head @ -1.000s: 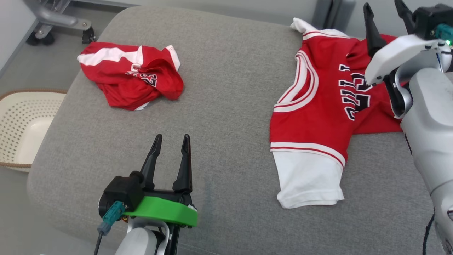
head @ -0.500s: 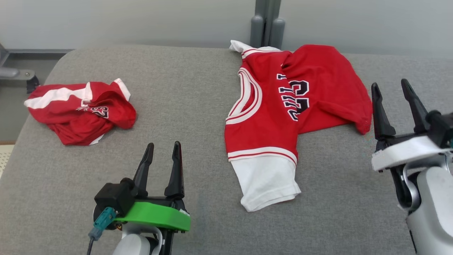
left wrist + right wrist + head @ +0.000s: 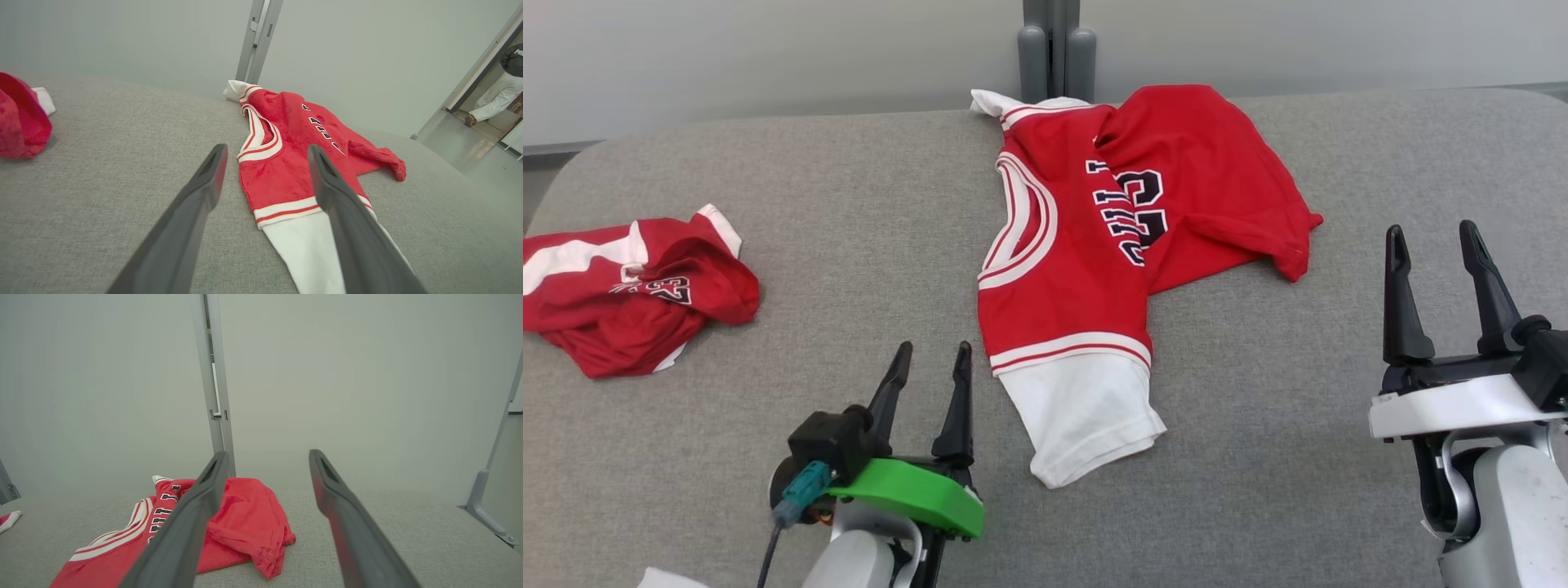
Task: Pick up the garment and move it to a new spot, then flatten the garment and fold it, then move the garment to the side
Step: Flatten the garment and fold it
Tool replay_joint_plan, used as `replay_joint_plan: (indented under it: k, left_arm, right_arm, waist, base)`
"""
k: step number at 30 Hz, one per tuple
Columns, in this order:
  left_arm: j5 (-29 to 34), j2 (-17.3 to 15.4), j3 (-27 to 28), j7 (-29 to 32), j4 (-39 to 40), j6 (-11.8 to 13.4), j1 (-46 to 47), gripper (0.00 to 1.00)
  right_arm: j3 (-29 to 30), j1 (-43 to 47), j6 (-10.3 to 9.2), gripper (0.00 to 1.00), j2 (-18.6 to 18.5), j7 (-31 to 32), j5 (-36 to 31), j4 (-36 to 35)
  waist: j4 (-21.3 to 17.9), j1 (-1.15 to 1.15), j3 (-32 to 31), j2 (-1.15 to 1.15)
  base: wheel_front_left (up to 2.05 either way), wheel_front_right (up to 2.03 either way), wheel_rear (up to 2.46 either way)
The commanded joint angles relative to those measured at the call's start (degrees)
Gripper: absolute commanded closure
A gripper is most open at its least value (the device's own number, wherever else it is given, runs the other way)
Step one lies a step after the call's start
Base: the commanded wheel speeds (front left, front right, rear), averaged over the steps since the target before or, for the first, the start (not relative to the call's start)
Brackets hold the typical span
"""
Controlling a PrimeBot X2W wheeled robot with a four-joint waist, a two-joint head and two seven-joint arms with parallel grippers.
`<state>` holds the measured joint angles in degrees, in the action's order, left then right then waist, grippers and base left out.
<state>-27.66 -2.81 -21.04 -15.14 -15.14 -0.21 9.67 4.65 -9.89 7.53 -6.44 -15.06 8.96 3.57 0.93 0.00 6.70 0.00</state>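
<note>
Red garment (image 3: 1062,294), left tool (image 3: 933,349) and right tool (image 3: 1432,230) flanking, aimed forward, open

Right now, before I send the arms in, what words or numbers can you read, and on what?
"23": upside down on the crumpled red garment at the left.
"23": sideways on the red jersey, partly under a fold, so read with some doubt.
Black letters beside it on the jersey: half hidden by the fold, unreadable.

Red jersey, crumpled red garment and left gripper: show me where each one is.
red jersey (image 3: 1062,310): head view, red panel above the striped band.
crumpled red garment (image 3: 613,331): head view, red fabric below its number.
left gripper (image 3: 934,349): head view, midway between its open fingertips.
</note>
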Motion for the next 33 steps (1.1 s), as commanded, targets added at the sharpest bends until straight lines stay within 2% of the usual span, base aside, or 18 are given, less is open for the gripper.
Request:
replay_joint_plan:
  k: [1, 4, 10, 13, 20, 23, 24, 25, 28, 33]
  left_arm:
    - [0.29, -0.16, -1.32, -0.01, -2.11, -0.05, 2.44, 0.0]
    - [0.19, -0.17, -4.35, -0.01, -7.06, 0.43, 6.49, 0.0]
    - [-1.03, -0.2, -7.84, 3.93, -19.06, 4.04, 14.01, 0.0]
    - [-1.37, -0.23, -8.66, 6.0, -25.07, 3.68, 16.96, 0.0]
    - [-2.68, -0.23, -8.93, 5.2, -34.77, 3.08, 21.1, 0.0]
    - [-4.12, -0.2, -10.1, 4.66, -35.77, 1.23, 21.67, 0.0]
    - [-4.64, -0.2, -10.6, 4.6, -35.73, 0.5, 21.87, 0.36]
    - [-5.18, -0.18, -11.24, 4.38, -35.99, 0.07, 22.05, 1.0]
    - [-5.86, -0.19, -12.0, 3.0, -36.27, -0.09, 22.94, 1.0]
    - [-5.67, -0.78, -9.87, 0.3, -35.58, 1.9, 24.66, 1.0]
  right_arm:
    - [0.04, -0.58, -0.08, 0.0, 0.21, -0.16, -0.58, -0.28]
    - [-0.4, -0.86, -0.08, 0.0, 0.59, -0.17, -0.92, -0.34]
    - [-0.06, -1.75, -0.08, 0.0, 1.16, -0.17, -1.13, -0.52]
    - [0.21, -2.2, -0.08, 0.0, 1.27, -0.17, -1.25, -0.68]
    - [1.65, -1.56, -0.08, 0.0, 1.94, -0.17, -0.73, 0.36]
    - [1.65, -1.63, -0.08, 0.0, 2.13, -0.17, -0.73, 0.43]
    - [1.69, -1.69, -0.08, 0.0, 2.18, -0.17, -0.77, 0.42]
    - [1.76, -1.78, -0.08, 0.0, 2.25, -0.17, -0.84, 0.42]
    - [1.94, -2.13, -0.08, 0.0, 2.41, -0.17, -1.07, 0.52]
    - [2.13, -1.67, -0.08, 0.0, 2.6, -0.17, -1.59, 0.31]
  waist:
    - [-1.33, 0.0, 1.48, 0.0]
    - [-2.4, 0.0, 2.54, 0.0]
    - [-5.06, 0.0, 4.14, 0.0]
    - [-6.38, 0.0, 4.77, 0.0]
    - [-7.82, 0.0, 5.47, 0.0]
    - [-7.98, 0.0, 5.52, 0.0]
    - [-7.97, 0.0, 5.53, 0.0]
    - [-7.91, 0.0, 5.51, 0.0]
    - [-7.56, 0.0, 5.35, 0.0]
    - [-6.24, 0.0, 4.89, 0.0]
  base:
    - [0.0, 0.0, 0.0]
    - [0.0, 0.0, 0.0]
    - [0.0, 0.0, 0.0]
    - [0.0, 0.0, 0.0]
    - [0.0, 0.0, 0.0]
    - [0.0, 0.0, 0.0]
    - [0.0, 0.0, 0.0]
    - [0.0, 0.0, 0.0]
    - [0.0, 0.0, 0.0]
    - [0.0, 0.0, 0.0]
